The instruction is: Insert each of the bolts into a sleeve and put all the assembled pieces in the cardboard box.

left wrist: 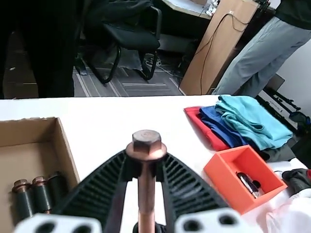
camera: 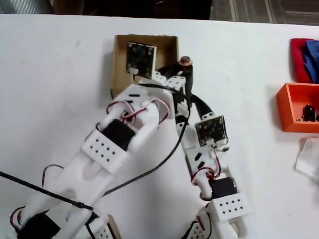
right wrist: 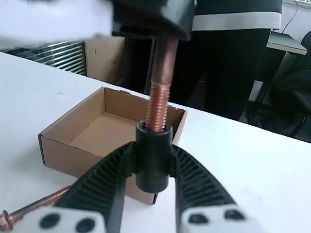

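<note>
My left gripper (left wrist: 146, 158) is shut on a copper bolt (left wrist: 146, 184), its hex head (left wrist: 146, 141) sticking out past the fingers. The black sleeve (right wrist: 153, 155) is held upright by my right gripper (right wrist: 153, 162), which is shut on it. The bolt's threaded end (right wrist: 158, 111) sits in the sleeve's mouth, with the left gripper (right wrist: 146, 14) holding it from above. In the high view both grippers meet at the bolt (camera: 185, 61), just right of the cardboard box (camera: 119, 45). Several assembled pieces (left wrist: 36, 194) lie in the box (left wrist: 63, 145). Another bolt (right wrist: 29, 209) lies on the table.
An orange bin (camera: 286, 107) with dark parts stands at the right edge, with red and blue cloths (camera: 305, 55) behind it and a clear plastic bag (camera: 309, 157) in front. People and a chair are beyond the table's far edge.
</note>
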